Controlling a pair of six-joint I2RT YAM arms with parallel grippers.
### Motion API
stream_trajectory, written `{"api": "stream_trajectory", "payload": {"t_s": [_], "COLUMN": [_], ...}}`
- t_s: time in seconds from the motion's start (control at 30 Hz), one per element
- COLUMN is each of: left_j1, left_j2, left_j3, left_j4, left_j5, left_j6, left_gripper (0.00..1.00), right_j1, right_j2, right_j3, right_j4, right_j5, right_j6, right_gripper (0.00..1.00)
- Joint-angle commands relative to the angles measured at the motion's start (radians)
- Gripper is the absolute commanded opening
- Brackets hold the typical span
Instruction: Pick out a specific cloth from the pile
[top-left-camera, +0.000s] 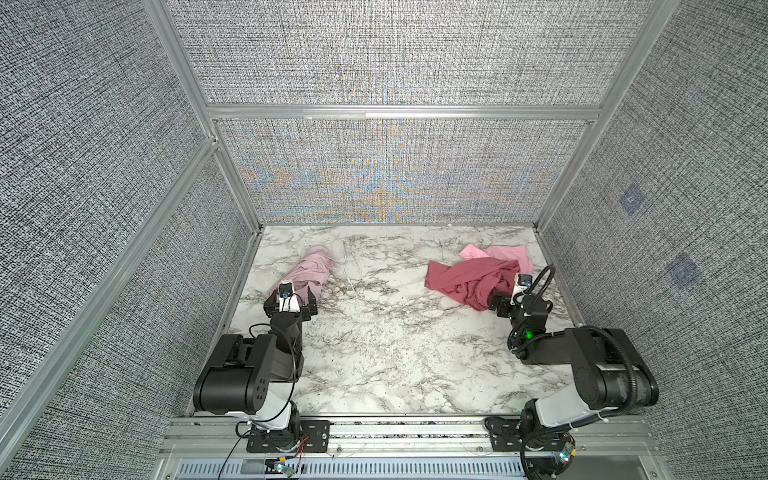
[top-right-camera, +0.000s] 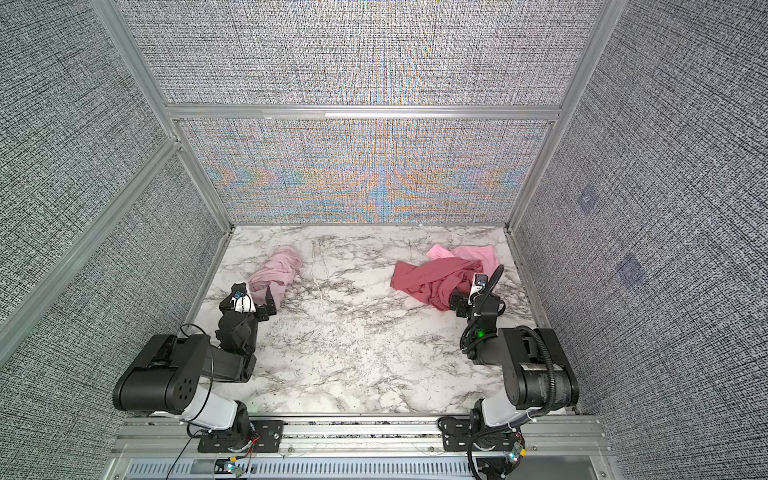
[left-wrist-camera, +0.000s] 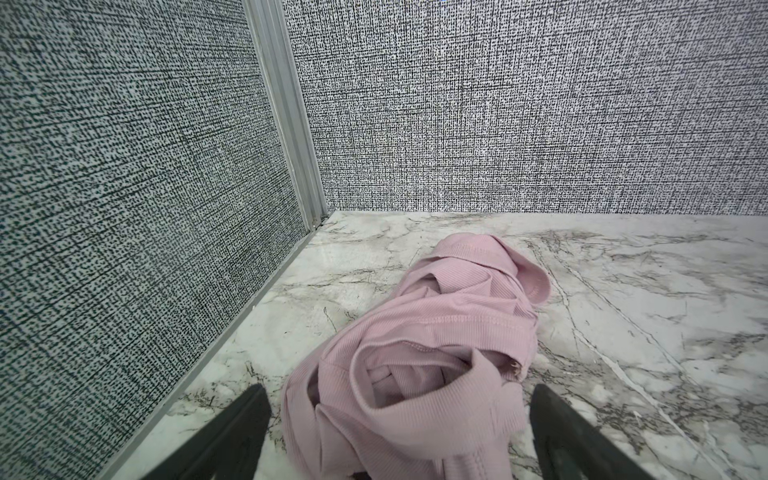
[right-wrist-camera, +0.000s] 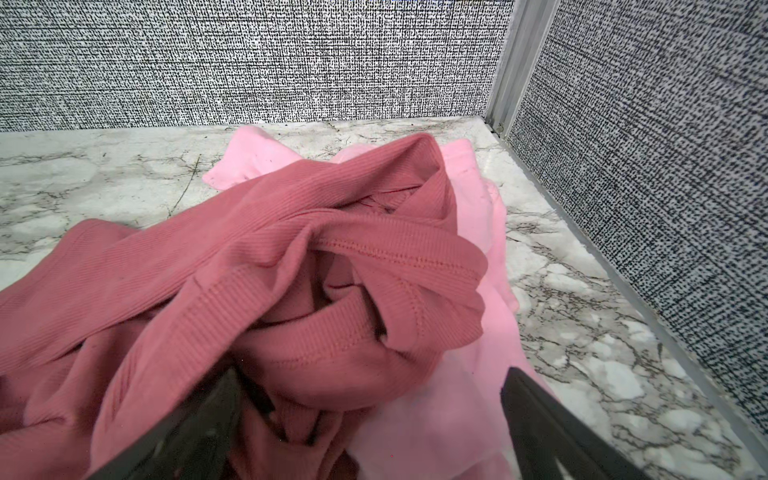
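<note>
Left wrist cam: we're seeing the cloth lying btwn spread-wide jaws of left gripper, long axis running near-to-far, left arm's closer.

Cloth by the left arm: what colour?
The cloth is pale mauve-pink, ribbed; clearest in the left wrist view.

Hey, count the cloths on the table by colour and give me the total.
mauve cloth: 1
rose-red cloth: 1
bright pink cloth: 1, as far as the folds show
Total: 3
</note>
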Motion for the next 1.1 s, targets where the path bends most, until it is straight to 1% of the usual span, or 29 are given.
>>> {"api": "stream_trajectory", "payload": {"t_s": [0.0, 0.53, 0.67, 0.77, 0.8, 0.83, 0.87, 0.9, 0.93, 0.97, 1.07], "left_j1": [0.002, 0.001, 0.0, 0.001, 0.001, 0.0, 0.0, 0.0, 0.001, 0.001, 0.0], "left_j2": [0.001, 0.0, 0.004, 0.016, 0.014, 0.008, 0.003, -0.007, -0.017, -0.014, 0.006], "left_j3": [-0.001, -0.004, -0.066, -0.093, -0.078, -0.05, -0.003, 0.011, -0.001, -0.008, -0.064], "left_j4": [0.017, 0.022, 0.149, 0.217, 0.186, 0.121, 0.021, -0.021, -0.009, 0.011, 0.146], "left_j5": [0.0, -0.002, 0.011, -0.007, -0.015, -0.021, -0.023, -0.023, -0.013, 0.021, 0.087], "left_j6": [-0.002, -0.002, 0.01, 0.006, 0.003, 0.001, -0.005, -0.017, -0.015, 0.005, 0.04], "left_gripper": [0.99, 0.99, 0.99, 0.99, 0.99, 0.99, 0.99, 0.99, 0.99, 0.99, 0.99], "right_j1": [0.0, 0.0, 0.0, 0.0, 0.0, 0.0, 0.0, 0.0, 0.0, 0.0, 0.0], "right_j2": [0.0, 0.003, 0.001, 0.002, 0.002, 0.002, 0.002, 0.003, 0.002, 0.003, 0.001], "right_j3": [-0.001, -0.001, 0.0, 0.001, -0.001, 0.0, 0.0, -0.001, -0.001, -0.001, 0.0], "right_j4": [0.02, 0.027, 0.024, 0.024, 0.025, 0.025, 0.026, 0.027, 0.027, 0.027, 0.025], "right_j5": [0.002, 0.002, 0.002, 0.002, 0.002, 0.002, 0.002, 0.002, 0.002, 0.002, 0.002], "right_j6": [0.007, 0.007, 0.006, 0.007, 0.007, 0.007, 0.007, 0.007, 0.006, 0.006, 0.006], "right_gripper": [0.99, 0.99, 0.99, 0.99, 0.99, 0.99, 0.99, 0.99, 0.99, 0.99, 0.99]}}
